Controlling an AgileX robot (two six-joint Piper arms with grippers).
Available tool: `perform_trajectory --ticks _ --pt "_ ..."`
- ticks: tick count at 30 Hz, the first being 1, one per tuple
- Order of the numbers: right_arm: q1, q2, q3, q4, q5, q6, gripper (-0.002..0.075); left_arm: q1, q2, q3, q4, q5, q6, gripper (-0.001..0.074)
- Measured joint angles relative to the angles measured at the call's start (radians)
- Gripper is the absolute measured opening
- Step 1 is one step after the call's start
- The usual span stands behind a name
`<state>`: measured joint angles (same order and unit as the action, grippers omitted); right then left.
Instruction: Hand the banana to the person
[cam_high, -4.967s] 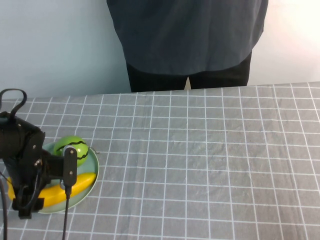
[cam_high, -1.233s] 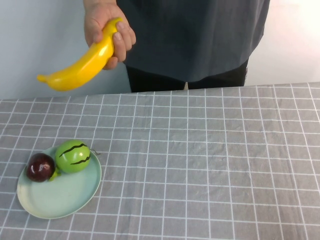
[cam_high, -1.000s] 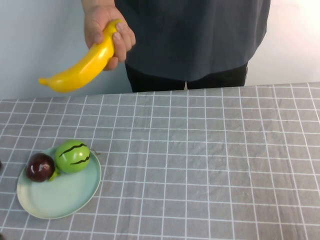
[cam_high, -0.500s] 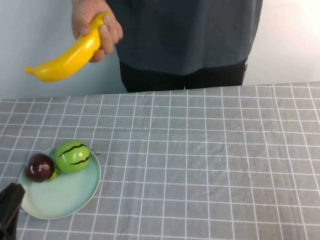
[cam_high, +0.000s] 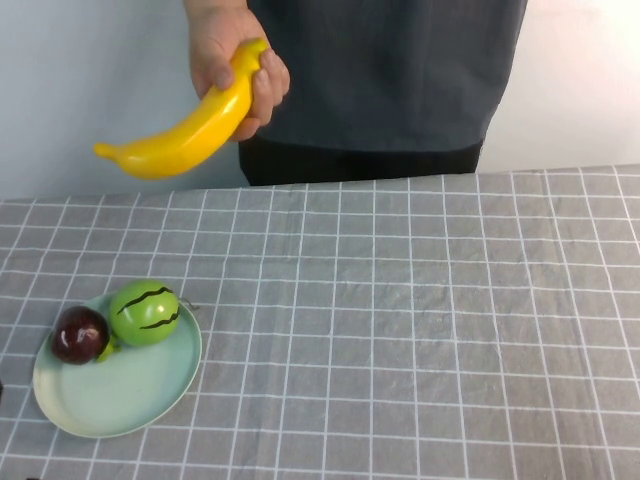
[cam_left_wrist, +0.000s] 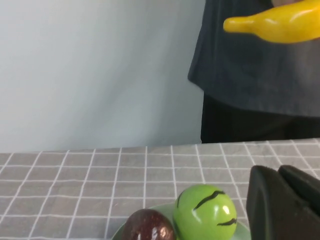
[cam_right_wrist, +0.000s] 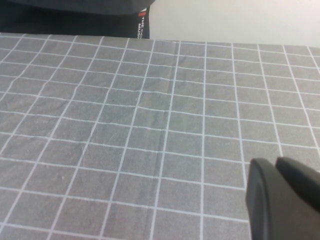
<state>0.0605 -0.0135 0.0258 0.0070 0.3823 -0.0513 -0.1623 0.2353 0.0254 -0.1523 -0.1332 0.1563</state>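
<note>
Banana (cam_high: 190, 130): glossy yellow, curved, held aloft in person's (cam_high: 390, 70) bare hand (cam_high: 237, 60), tip slanting down toward left, well above counter (cam_high: 420, 330).

Left pincer (cam_left_wrist: 282, 205), right pincer (cam_right_wrist: 280, 200): raised, clear of counter.

The person's hand (cam_high: 236, 62) has carried the banana (cam_high: 190, 125) slightly rightward.

The person's black trousers (cam_right_wrist: 75, 22) carry a small red-and-white label — its lettering too small to read
</note>
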Motion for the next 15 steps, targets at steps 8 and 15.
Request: perform_trajectory --ticks 8,15 --pt "0.000 0.000 0.000 0.000 0.000 0.000 -0.0008 0.039 -0.224 0.000 0.203 0.240 -0.165 -0.0003" --pt "0.000 0.000 0.000 0.000 0.000 0.000 -0.0008 0.041 -0.247 0.000 0.219 0.462 -0.217 -0.0003"
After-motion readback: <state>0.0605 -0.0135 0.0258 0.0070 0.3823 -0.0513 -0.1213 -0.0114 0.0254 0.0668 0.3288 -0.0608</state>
